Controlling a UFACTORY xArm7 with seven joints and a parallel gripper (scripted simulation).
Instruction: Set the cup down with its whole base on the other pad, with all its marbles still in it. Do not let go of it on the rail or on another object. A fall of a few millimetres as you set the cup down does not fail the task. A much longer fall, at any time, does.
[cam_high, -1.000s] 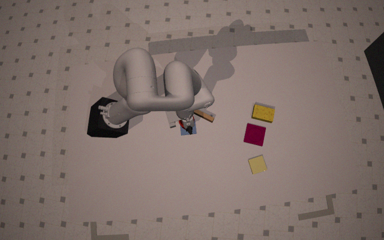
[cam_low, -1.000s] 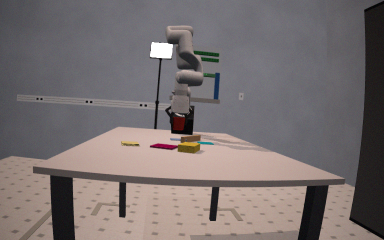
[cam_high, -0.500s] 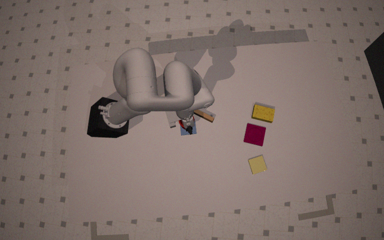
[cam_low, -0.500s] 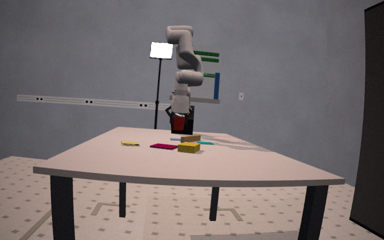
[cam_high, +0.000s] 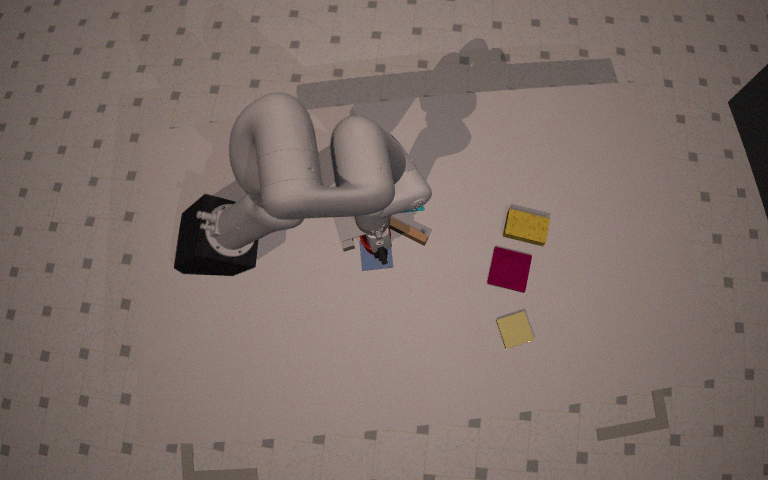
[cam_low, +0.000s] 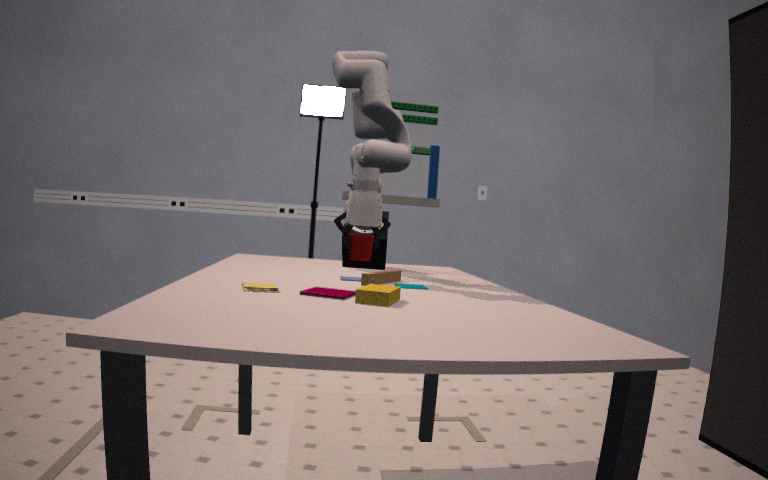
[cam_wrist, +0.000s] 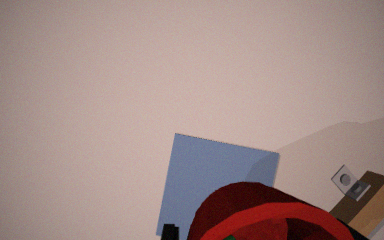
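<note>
One rigid red cup (cam_low: 361, 246) hangs clamped between the gripper (cam_low: 362, 240) fingers above the blue pad (cam_wrist: 210, 175); likely top-heavy with loose marbles, so its sidewalls deserve a level grip.

Lab, arm (cam_low: 373, 130) on table (cam_low: 283, 333), light stand (cam_low: 315, 186)

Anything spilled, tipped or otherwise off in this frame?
Nothing stands out. The red cup hangs upright in the gripper above the blue pad, with no marbles on the table. The rail, sponge and magenta pad lie flat.
</note>
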